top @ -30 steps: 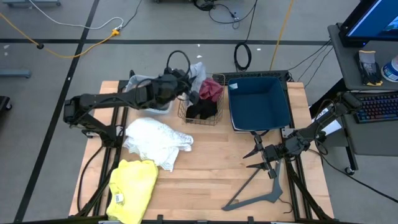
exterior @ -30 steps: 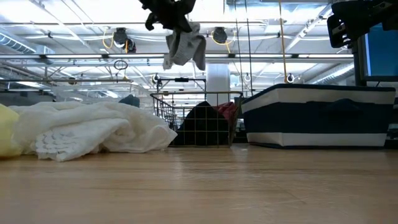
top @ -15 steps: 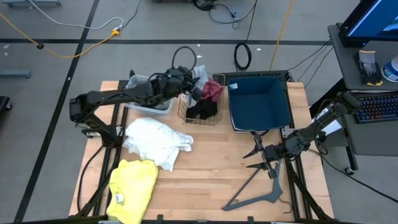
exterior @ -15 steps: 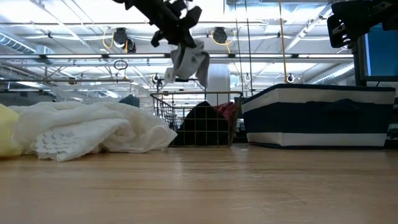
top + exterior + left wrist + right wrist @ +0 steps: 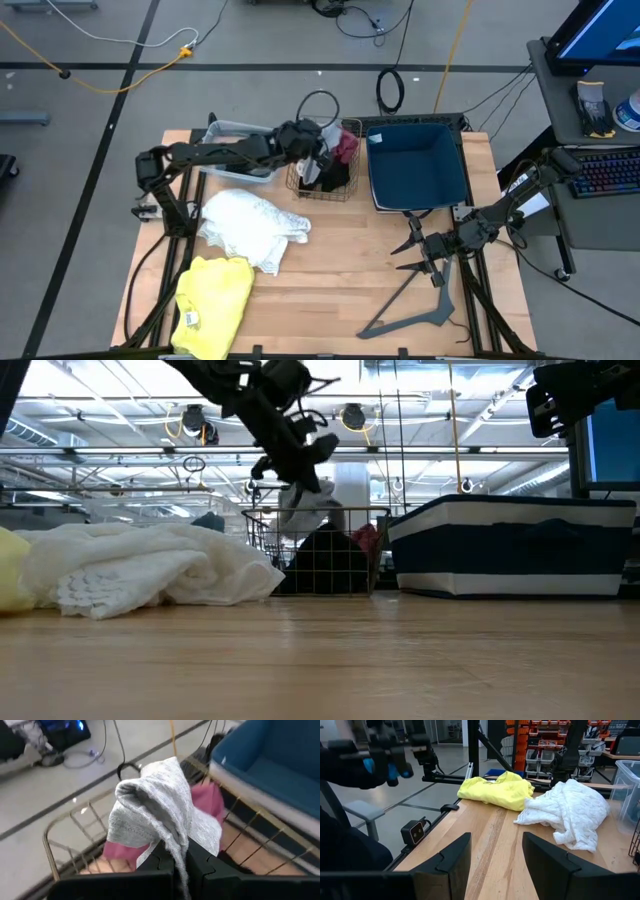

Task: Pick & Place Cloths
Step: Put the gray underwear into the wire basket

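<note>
The left gripper (image 5: 312, 152), clamped on the grey cloth (image 5: 160, 815), has swung over the wire basket (image 5: 345, 185); release comes next. The right gripper (image 5: 415, 250) waits, fingers apart.

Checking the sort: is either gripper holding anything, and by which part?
The left gripper pinches the grey cloth by a fold above the wire basket; the right gripper holds nothing.

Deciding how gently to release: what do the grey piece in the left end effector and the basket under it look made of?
Grey cloth: looks like soft, matte knit fabric; fine ribbed texture, limp folds draping over the left end effector.
Basket: looks like thin, rigid metal wire with a brassy sheen; open grid sides.
</note>
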{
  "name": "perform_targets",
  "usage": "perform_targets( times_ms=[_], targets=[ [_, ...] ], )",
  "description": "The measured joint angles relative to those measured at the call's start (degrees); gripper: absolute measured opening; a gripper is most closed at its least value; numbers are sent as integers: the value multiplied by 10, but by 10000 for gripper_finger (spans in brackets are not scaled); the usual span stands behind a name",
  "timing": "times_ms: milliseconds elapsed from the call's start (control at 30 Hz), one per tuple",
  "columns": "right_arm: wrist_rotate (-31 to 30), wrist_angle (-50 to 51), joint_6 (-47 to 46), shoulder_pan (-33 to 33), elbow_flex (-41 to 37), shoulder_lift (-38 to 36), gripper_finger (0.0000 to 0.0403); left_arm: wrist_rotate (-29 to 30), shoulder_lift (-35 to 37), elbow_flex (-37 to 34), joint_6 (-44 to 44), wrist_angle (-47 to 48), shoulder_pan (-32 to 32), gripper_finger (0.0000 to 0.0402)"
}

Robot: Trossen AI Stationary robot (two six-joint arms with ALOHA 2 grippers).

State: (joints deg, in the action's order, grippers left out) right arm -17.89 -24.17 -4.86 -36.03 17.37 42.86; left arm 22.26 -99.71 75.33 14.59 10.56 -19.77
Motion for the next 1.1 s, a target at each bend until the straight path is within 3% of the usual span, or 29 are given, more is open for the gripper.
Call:
perform_targets(
  times_ms=[500,1100],
  targets=[
    [0,9,0,0,0,0,169,-13,-86,0,46,19,-3,9],
    [0,9,0,0,0,0,169,-68,-94,0,71,29,-15,20]
  ],
)
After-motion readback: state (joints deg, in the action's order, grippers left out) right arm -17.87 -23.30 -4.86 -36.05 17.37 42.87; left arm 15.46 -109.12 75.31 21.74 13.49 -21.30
